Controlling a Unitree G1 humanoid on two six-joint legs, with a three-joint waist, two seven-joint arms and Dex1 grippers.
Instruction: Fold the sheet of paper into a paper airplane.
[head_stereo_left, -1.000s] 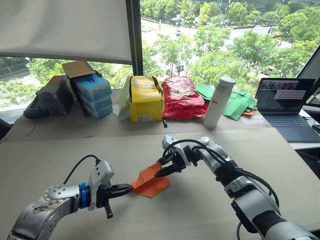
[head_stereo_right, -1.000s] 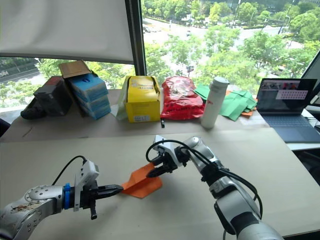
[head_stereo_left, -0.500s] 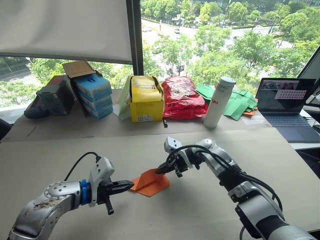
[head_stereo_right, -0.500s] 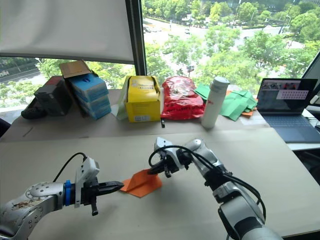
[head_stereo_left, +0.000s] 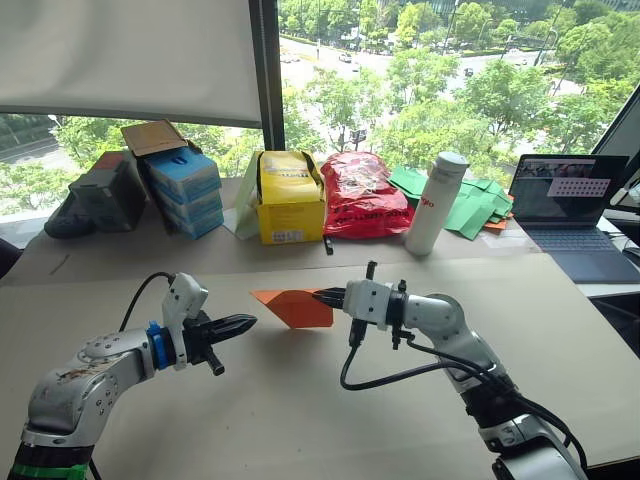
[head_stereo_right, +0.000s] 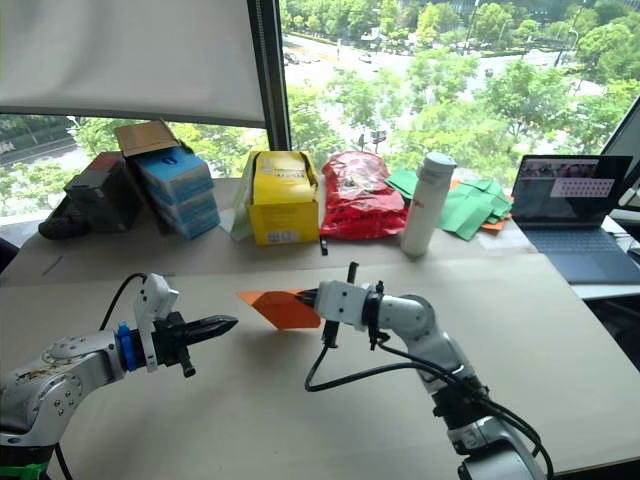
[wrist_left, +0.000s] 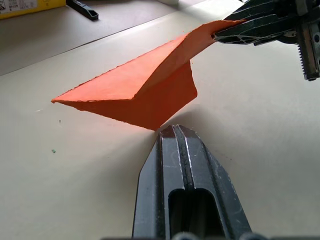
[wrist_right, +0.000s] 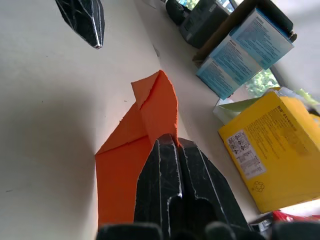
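On the left, the left gripper (head_stereo_left: 245, 322) hovers with its fingers pressed together, empty, just short of the paper airplane (head_stereo_left: 293, 306). Right of it, the right gripper (head_stereo_left: 322, 296) pinches the dart's right end, holding it above the table (head_stereo_left: 300, 420). Folding looks nearly finished; next, probably sharpen a crease.
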